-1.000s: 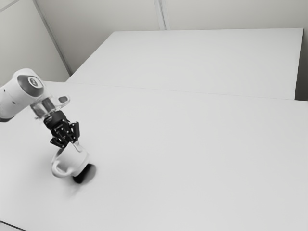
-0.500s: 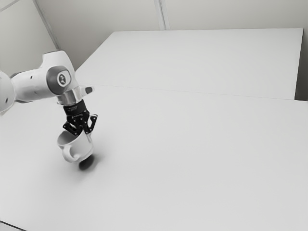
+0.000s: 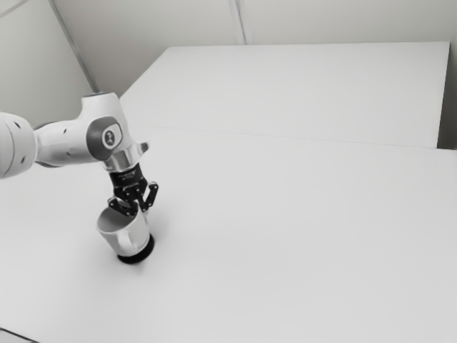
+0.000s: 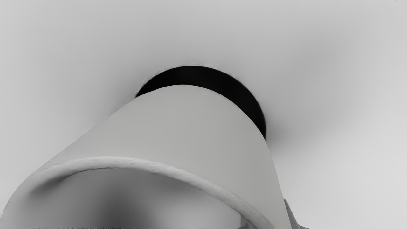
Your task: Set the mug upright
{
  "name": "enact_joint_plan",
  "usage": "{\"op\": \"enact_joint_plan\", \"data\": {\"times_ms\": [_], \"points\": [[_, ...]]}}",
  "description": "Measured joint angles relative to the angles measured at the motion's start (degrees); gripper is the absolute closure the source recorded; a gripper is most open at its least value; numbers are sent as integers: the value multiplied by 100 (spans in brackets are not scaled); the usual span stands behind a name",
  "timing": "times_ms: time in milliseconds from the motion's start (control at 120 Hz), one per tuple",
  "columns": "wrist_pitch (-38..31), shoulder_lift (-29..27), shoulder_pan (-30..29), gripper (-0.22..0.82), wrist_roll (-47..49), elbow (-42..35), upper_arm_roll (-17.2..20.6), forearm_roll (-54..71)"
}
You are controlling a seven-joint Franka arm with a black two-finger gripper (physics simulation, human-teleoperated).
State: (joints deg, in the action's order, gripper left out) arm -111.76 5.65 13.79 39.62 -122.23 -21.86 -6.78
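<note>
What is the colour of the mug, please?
The mug is white, looking light grey in shade, with a black base; the exterior view shows this best.

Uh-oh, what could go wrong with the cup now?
The mug seems to lean, so it may not be flat and could wobble or topple if let go now. The gripper pinches one side of the rim, so the mug might swing or slip.
</note>
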Motion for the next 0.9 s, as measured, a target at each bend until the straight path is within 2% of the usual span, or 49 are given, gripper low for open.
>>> {"op": "enact_joint_plan", "data": {"times_ms": [100, 283, 442, 633, 900], "points": [[-64, 14, 18, 78, 305, -48, 57, 7], [-78, -96, 31, 37, 640, 26, 119, 31], [211, -246, 39, 18, 796, 353, 121, 114], [687, -516, 41, 7, 426, 1081, 163, 518], [1277, -686, -38, 2, -1278, 2562, 325, 999]]}}
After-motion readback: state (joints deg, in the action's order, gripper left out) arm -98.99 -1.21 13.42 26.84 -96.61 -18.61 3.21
